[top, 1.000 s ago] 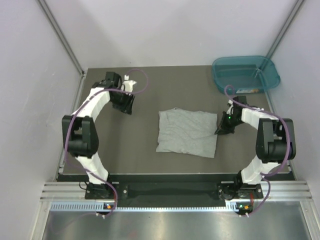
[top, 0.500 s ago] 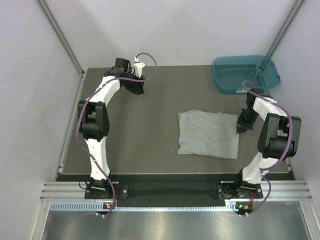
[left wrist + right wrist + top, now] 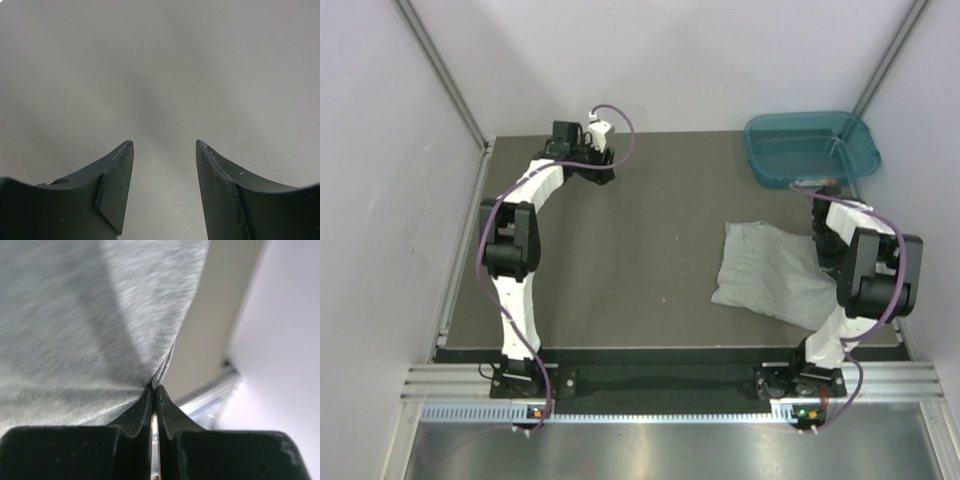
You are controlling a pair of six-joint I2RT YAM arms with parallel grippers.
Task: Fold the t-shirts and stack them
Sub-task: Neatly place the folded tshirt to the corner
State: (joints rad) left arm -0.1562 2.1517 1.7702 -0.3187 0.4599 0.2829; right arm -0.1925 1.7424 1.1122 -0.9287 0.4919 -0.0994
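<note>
Grey heather t-shirt [image 3: 768, 278], soft knit, a rumpled rough rectangle, lies at 4 o'clock on the table [image 3: 620, 270], which is dark, matte and flat. Its edge is pinched tight in the right gripper [image 3: 155, 389]. At 11 o'clock the left gripper [image 3: 164, 150] hangs spread apart above the tabletop. Glossy teal tub [image 3: 810, 150] at 1 o'clock; pale walls [image 3: 670, 60].

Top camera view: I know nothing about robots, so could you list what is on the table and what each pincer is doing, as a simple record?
t-shirt: one, light grey, a rough rectangle lying on the right side of the table
right pincer: shut on the t-shirt's edge
left pincer: open, empty, over bare table at the far side
teal tub: far right corner, apart from the t-shirt
stack: none visible, only one shirt in view
</note>
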